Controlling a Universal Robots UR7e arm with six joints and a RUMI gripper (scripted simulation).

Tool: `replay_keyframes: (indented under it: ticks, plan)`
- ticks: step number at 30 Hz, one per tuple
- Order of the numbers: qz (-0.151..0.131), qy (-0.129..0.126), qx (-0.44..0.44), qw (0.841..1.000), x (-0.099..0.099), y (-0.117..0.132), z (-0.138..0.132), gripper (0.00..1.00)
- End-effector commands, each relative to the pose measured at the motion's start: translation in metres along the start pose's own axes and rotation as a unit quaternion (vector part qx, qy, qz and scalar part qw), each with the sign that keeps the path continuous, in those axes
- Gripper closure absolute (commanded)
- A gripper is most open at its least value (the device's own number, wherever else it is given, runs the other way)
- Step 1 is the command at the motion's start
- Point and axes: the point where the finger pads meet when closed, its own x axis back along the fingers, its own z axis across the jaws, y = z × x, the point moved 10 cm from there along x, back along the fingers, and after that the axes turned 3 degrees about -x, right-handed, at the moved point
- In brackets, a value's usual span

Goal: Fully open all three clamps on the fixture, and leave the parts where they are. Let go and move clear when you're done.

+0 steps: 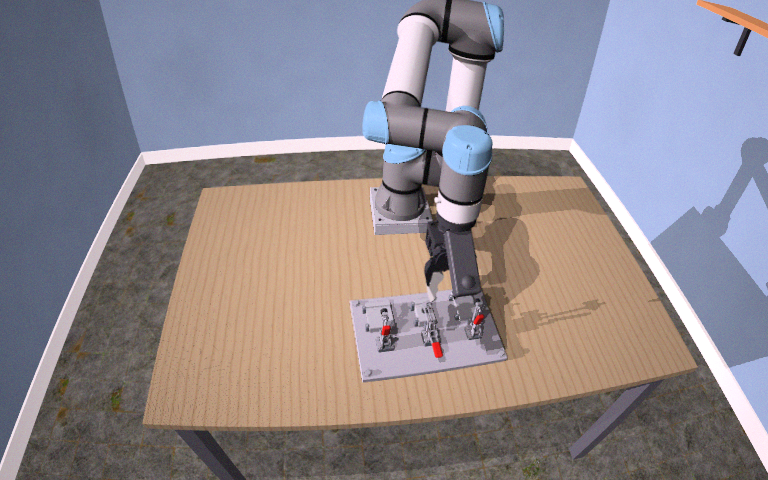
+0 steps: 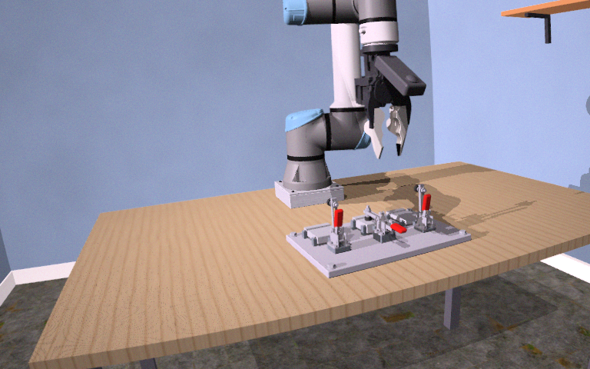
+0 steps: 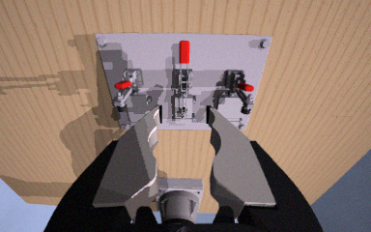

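Note:
A grey fixture plate (image 1: 427, 336) lies on the wooden table and carries three toggle clamps with red handles. The left clamp (image 1: 386, 331) and the right clamp (image 1: 470, 321) have their handles standing upright, as the exterior view also shows for the left clamp (image 2: 337, 217) and the right clamp (image 2: 426, 202). The middle clamp (image 1: 434, 345) has its handle lying flat, pointing to the plate's front edge (image 2: 398, 227). My gripper (image 2: 389, 152) hangs well above the plate's back edge, pointing down. Its fingers stand partly apart with nothing between them (image 3: 184, 113). In the wrist view the middle clamp's handle (image 3: 184, 50) lies straight ahead of the fingers.
The arm's base (image 1: 399, 217) stands on the table behind the plate. Small grey parts sit under the clamps on the plate. A shelf (image 2: 543, 8) hangs high on the right wall.

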Motion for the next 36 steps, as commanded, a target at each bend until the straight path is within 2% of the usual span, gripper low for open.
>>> replay_keyframes:
  ticks: [1,5,7,14,18,36]
  plan:
    - [0.001,0.0,0.0,1.0,-0.003,0.0,0.0,0.72]
    - [0.001,0.0,0.0,1.0,-0.015,0.0,0.0,0.72]
    - [0.001,0.0,0.0,1.0,-0.015,0.0,0.0,0.72]
    - [0.001,0.0,0.0,1.0,-0.047,0.0,0.0,0.72]
    - [0.001,0.0,0.0,1.0,-0.057,0.0,0.0,0.72]
    - [0.001,0.0,0.0,1.0,-0.059,-0.006,0.0,0.72]
